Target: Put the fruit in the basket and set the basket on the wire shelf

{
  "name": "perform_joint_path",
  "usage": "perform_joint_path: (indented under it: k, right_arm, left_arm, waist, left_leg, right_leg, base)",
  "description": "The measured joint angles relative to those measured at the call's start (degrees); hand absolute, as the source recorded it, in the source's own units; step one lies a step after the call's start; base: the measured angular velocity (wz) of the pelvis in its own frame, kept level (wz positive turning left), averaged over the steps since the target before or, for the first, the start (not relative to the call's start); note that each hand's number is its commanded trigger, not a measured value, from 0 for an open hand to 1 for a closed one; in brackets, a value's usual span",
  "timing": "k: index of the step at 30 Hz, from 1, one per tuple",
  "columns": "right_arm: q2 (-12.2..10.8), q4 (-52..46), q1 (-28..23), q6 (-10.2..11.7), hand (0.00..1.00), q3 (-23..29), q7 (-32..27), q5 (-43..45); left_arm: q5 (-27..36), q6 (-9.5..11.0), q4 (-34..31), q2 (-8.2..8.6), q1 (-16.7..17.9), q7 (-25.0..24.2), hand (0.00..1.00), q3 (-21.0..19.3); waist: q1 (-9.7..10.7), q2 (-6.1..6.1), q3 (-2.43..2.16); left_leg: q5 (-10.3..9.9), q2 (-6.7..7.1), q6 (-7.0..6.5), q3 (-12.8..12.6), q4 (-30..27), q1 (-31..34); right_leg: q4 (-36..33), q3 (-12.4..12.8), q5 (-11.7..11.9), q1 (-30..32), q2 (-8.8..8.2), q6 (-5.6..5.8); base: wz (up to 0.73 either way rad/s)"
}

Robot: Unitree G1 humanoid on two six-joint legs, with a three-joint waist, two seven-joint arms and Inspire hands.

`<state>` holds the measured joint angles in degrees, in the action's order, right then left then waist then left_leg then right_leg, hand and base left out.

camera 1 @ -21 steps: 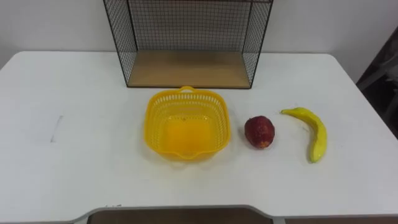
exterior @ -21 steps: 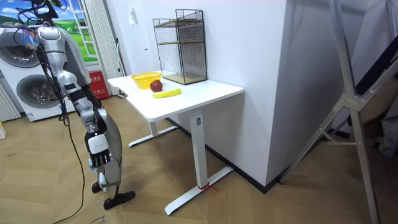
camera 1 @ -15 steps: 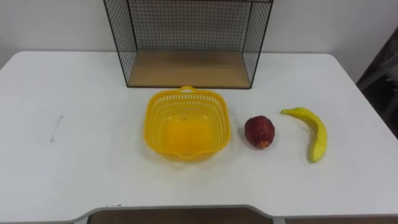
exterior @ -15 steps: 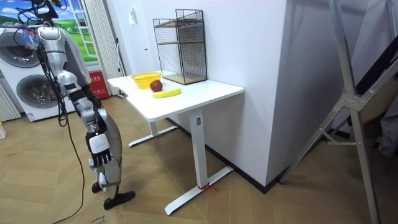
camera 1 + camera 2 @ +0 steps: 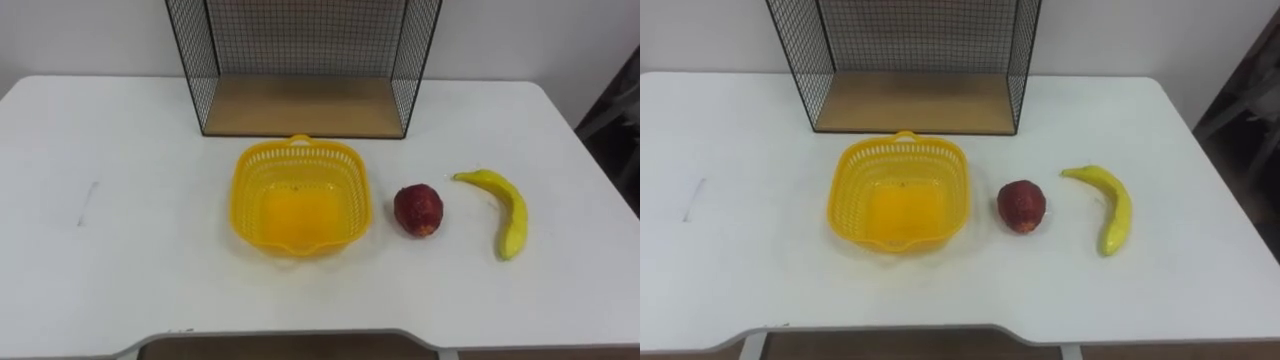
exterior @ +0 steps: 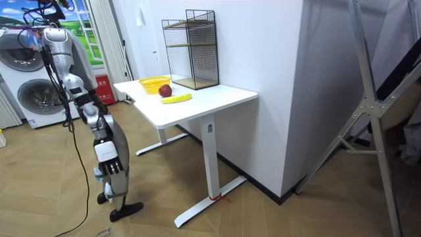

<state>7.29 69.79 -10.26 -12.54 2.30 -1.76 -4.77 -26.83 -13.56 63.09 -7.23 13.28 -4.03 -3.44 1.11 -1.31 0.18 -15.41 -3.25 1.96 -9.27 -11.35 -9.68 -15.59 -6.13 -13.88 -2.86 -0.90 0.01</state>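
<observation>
While the basket [image 5: 246,190] sits empty on the table [image 5: 120,250], the red fruit [image 5: 417,210] lies at its 3 o'clock and the banana [image 5: 512,215] farther that way. Nothing is done yet: both need loading, then the basket goes onto the wire shelf [image 5: 300,105] at 12 o'clock. Of the hands [image 6: 99,172], the nearer one is open; whether the other is open or closed I cannot tell.

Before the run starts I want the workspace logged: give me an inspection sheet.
surface: white table, faint mark towards its left edge
job's things: yellow basket empty, in front of the wire shelf; red fruit and banana lie on the table right of the basket, apart
clutter: nothing seen
hands: nearer one open in the room view, the other can't be judged
cables: nothing seen on the table
surroundings: washing machines near the robot, wood floor
</observation>
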Motion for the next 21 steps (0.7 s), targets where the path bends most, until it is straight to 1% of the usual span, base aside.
perform_joint_path:
  k: [2,3,4,5,6,8,9,11,12,13,14,15,16,17,18,19,20,21]
  right_arm:
    - [0.0,0.0,-1.1,0.1,0.0,1.5,-1.9,-8.9]
    - [-0.1,0.0,-1.7,0.1,0.0,1.8,-2.5,-11.7]
    - [-0.2,0.0,-2.6,0.2,0.0,3.3,-3.5,-18.1]
    - [-0.4,0.0,-2.9,0.4,0.0,6.0,-4.7,-24.6]
    - [-0.4,0.0,-2.8,0.7,0.0,7.7,-5.1,-28.0]
    - [-0.4,-1.2,-2.8,3.2,0.0,14.5,-6.4,-41.4]
    - [-0.4,-1.6,-2.7,3.8,0.0,16.0,-7.1,-44.4]
    - [-0.3,-3.9,-2.1,5.8,0.0,21.0,-10.1,-53.3]
    - [-0.2,-4.2,-2.0,6.2,0.0,22.3,-10.8,-55.1]
    - [-0.2,-5.7,-1.8,6.8,0.0,25.0,-12.4,-58.4]
    - [-0.1,-7.5,-1.6,6.9,0.0,28.0,-14.3,-60.5]
    - [-0.1,-8.6,-1.6,7.0,0.0,29.6,-15.1,-61.1]
    - [0.0,-11.3,-1.4,7.5,0.0,32.5,-17.3,-62.0]
    - [0.1,-14.5,-1.3,8.5,0.0,35.1,-19.6,-62.5]
    - [0.2,-16.0,-1.0,9.1,0.0,36.3,-20.7,-62.4]
    - [0.3,-19.2,-0.3,10.4,0.0,38.2,-23.2,-62.2]
    - [0.5,-22.6,0.0,11.5,0.0,39.1,-25.6,-61.6]
    - [0.5,-24.6,0.2,11.7,0.0,39.6,-26.8,-60.9]
  left_arm:
    - [0.3,0.2,0.2,-0.03,0.3,0.1,0.0,0.0]
    - [0.4,0.3,0.3,-0.04,0.3,0.1,0.0,0.0]
    - [0.3,0.8,1.0,0.03,0.2,0.3,0.0,-0.4]
    - [0.3,1.4,1.3,0.24,0.3,1.0,0.0,-1.1]
    - [0.3,1.6,1.3,0.35,0.4,1.2,0.0,-1.6]
    - [0.4,2.6,1.0,0.53,1.3,1.3,0.0,-4.6]
    - [0.4,3.0,0.9,0.47,1.5,1.4,0.0,-5.2]
    - [0.4,4.3,1.0,0.19,1.5,2.4,0.0,-7.6]
    - [0.4,4.5,1.0,0.05,1.5,2.5,0.0,-8.3]
    - [0.4,5.0,0.8,-0.13,1.6,3.1,0.0,-10.0]
    - [0.4,5.4,-0.3,-0.2,2.4,3.6,0.0,-11.4]
    - [0.4,5.4,-1.0,-0.24,2.9,3.8,0.0,-12.2]
    - [0.4,5.5,-1.8,-0.43,3.6,4.5,0.0,-13.1]
    - [0.3,5.4,-2.9,-0.44,4.3,5.3,0.0,-13.7]
    - [0.3,5.4,-3.4,-0.44,4.7,5.8,0.0,-13.8]
    - [0.3,5.5,-4.2,-0.46,5.4,6.4,0.0,-13.9]
    - [0.3,5.7,-4.4,-0.55,5.1,6.5,0.0,-14.4]
    - [0.2,5.7,-4.8,-0.59,5.0,6.5,0.0,-14.4]
  waist:
    - [0.6,-0.11,0.25]
    - [0.6,-0.12,0.25]
    - [0.8,-0.16,0.25]
    - [1.1,-0.26,0.37]
    - [1.3,-0.42,0.41]
    - [2.8,-0.38,0.49]
    - [3.2,-0.41,0.48]
    - [4.0,-0.6,0.42]
    - [4.1,-0.68,0.36]
    - [4.4,-0.89,0.19]
    - [5.0,-1.31,-0.22]
    - [5.1,-1.26,-0.31]
    - [5.2,-1.44,-0.31]
    - [6.0,-1.53,-0.34]
    - [6.4,-1.63,-0.42]
    - [6.7,-1.78,-0.43]
    - [6.8,-1.82,-0.37]
    - [7.1,-2.02,-0.5]
  left_leg:
    - [0.0,-0.01,0.0,0.0,0.0,0.0]
    - [0.0,-0.02,0.0,0.0,0.0,0.0]
    - [0.0,-0.01,0.0,0.0,0.0,-0.2]
    - [0.0,-0.01,0.0,-0.1,0.0,-0.5]
    - [0.0,-0.02,0.0,-0.2,0.0,-0.5]
    - [0.0,-0.06,0.0,-1.2,0.0,-0.9]
    - [0.0,-0.06,0.0,-1.4,0.0,-0.9]
    - [0.0,0.0,0.0,-1.7,0.0,-0.8]
    - [0.0,0.02,0.0,-1.7,0.0,-0.8]
    - [0.0,0.08,0.0,-1.7,0.0,-0.6]
    - [0.0,0.12,0.0,-1.6,0.0,-0.5]
    - [0.0,0.13,0.0,-1.7,0.0,-0.4]
    - [0.0,0.12,0.0,-1.6,0.0,-0.4]
    - [0.0,0.15,0.0,-1.5,0.0,-0.3]
    - [0.0,0.18,0.0,-1.6,0.0,-0.2]
    - [0.0,0.2,0.0,-1.6,0.0,-0.1]
    - [0.0,0.2,0.0,-1.7,0.0,0.2]
    - [0.0,0.2,0.0,-1.7,0.0,0.4]
  right_leg:
    - [0.1,0.0,0.0,0.0,0.02,-0.01]
    - [0.1,0.0,0.0,0.0,0.03,-0.01]
    - [0.0,0.0,0.0,-0.1,0.03,-0.01]
    - [-0.1,0.4,0.0,0.0,0.12,-0.01]
    - [-0.1,0.8,0.0,0.0,0.21,-0.02]
    - [-0.1,1.5,0.0,-0.1,0.33,-0.03]
    - [-0.1,1.6,0.0,-0.1,0.33,-0.03]
    - [-0.1,2.2,0.1,0.1,0.38,0.06]
    - [0.0,2.1,0.1,0.1,0.35,0.07]
    - [0.1,2.0,0.0,0.2,0.25,0.13]
    - [-0.1,2.0,0.0,0.5,0.22,0.17]
    - [-0.1,2.0,0.1,0.8,0.21,0.15]
    - [-0.2,2.0,0.2,0.9,0.23,0.1]
    - [-0.3,2.0,0.2,0.9,0.23,0.1]
    - [-0.3,2.1,0.2,0.9,0.23,0.1]
    - [-0.3,2.1,0.2,0.9,0.24,0.12]
    - [-0.2,2.2,0.3,1.2,0.26,0.15]
    - [-0.3,2.2,0.3,1.4,0.25,0.15]
  base:
    - [-0.02]
    - [0.0]
    - [-0.06]
    - [-0.13]
    - [-0.21]
    - [-0.17]
    - [-0.1]
    - [-0.07]
    - [0.0]
    - [0.04]
    - [0.0]
    - [-0.07]
    - [-0.1]
    - [-0.06]
    - [0.0]
    - [0.0]
    - [0.0]
    - [0.0]
